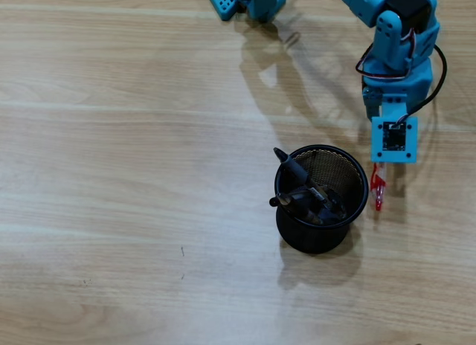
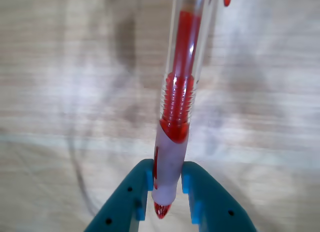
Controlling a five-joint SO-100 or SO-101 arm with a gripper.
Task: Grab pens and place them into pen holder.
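Observation:
The black wire-mesh pen holder [image 1: 321, 199] stands on the wooden table in the overhead view, with dark pens [image 1: 301, 186] leaning inside it, one poking out over its left rim. Just right of the holder, a red-and-clear pen [image 1: 378, 189] hangs below the blue arm's wrist. In the wrist view this red-and-clear pen [image 2: 178, 99] runs up the middle of the frame, and my gripper [image 2: 167, 179] is shut on its whitish grip end, red tip sticking out below the blue fingers [image 2: 202, 197].
The arm's blue base [image 1: 249, 1] sits at the top edge of the overhead view. The wooden table [image 1: 134, 174] stretches wide to the left and below the holder. A black cable [image 1: 439, 70] loops beside the arm's wrist.

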